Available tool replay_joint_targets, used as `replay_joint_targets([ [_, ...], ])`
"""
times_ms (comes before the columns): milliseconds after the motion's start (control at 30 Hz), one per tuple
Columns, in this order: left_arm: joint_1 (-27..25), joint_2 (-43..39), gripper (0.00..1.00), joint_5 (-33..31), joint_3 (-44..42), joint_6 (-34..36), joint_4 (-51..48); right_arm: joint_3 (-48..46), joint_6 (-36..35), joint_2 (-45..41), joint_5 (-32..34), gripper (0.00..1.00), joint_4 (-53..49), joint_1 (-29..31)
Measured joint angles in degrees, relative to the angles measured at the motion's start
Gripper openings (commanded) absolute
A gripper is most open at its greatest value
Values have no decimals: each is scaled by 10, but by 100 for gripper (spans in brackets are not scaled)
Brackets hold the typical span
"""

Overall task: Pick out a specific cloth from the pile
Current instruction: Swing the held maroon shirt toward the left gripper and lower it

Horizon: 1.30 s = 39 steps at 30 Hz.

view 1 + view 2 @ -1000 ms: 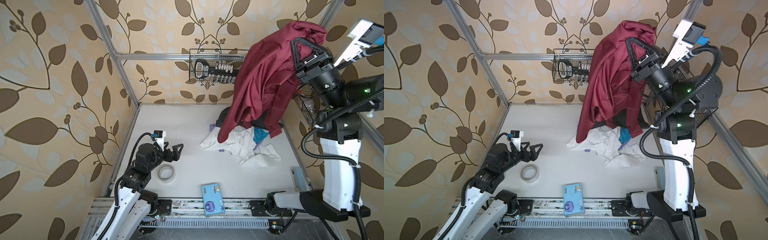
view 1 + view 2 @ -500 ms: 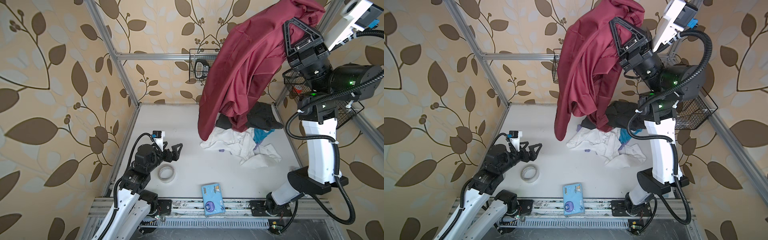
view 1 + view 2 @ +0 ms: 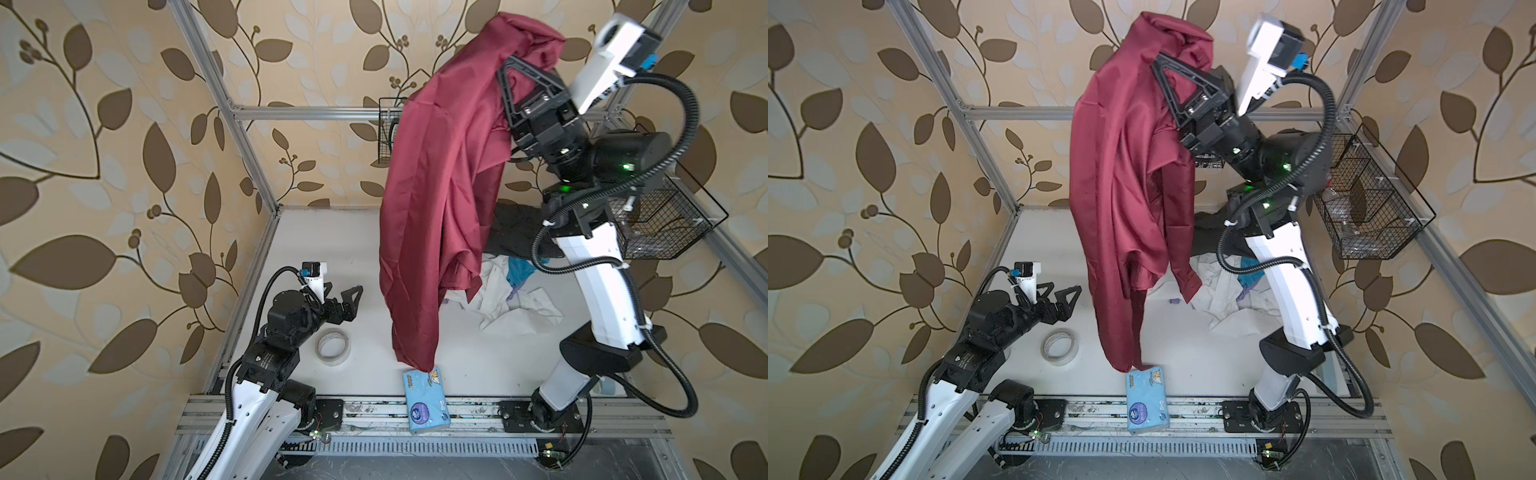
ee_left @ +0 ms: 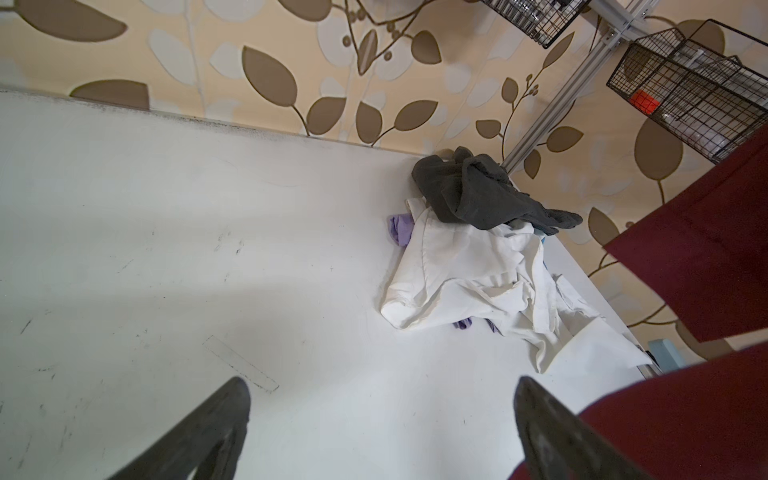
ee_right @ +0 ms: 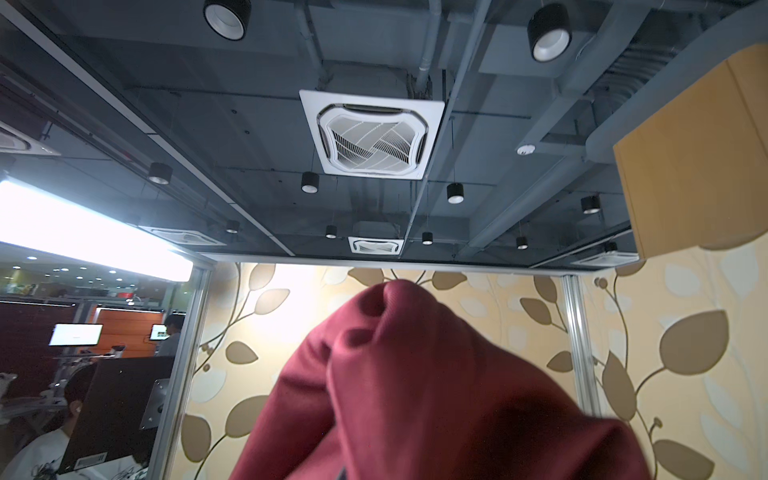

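Extraction looks done: the cloth [image 3: 436, 187] hangs clear of the pile [image 3: 513, 291], clamped high in the right gripper [image 3: 512, 62]; only setting it down seems left. The left gripper [image 3: 347, 291] idles, jaws apart.

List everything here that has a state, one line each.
right gripper: shut on the maroon shiny long-sleeved shirt
maroon shiny long-sleeved shirt: lifted, hanging
left gripper: open, empty
pile of mixed garments: heaped on the table
white tape roll: lying flat
light-blue tissue pack: lying flat
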Motion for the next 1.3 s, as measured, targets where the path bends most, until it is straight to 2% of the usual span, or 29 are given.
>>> replay_joint_targets([
  [133, 0, -9, 99, -9, 0, 0, 0, 56, 15, 113, 3, 0, 0, 21],
  [267, 0, -14, 99, -16, 0, 0, 0, 45, 22, 178, 9, 0, 1, 31],
  [433, 0, -15, 99, -21, 0, 0, -2, 40, 7, 210, 19, 0, 7, 37],
  [667, 0, -19, 99, -32, 0, 0, -2, 42, -52, 223, 57, 0, 59, 38],
  [800, 0, -19, 99, -36, 0, 0, -2, 40, -52, 244, 55, 0, 91, 38],
  [1067, 0, -27, 99, -45, 0, 0, -3, -59, 1, 308, -15, 0, 127, 38],
  [1300, 0, -34, 99, -46, 0, 0, -3, -194, 19, 376, -74, 0, 110, 45],
])
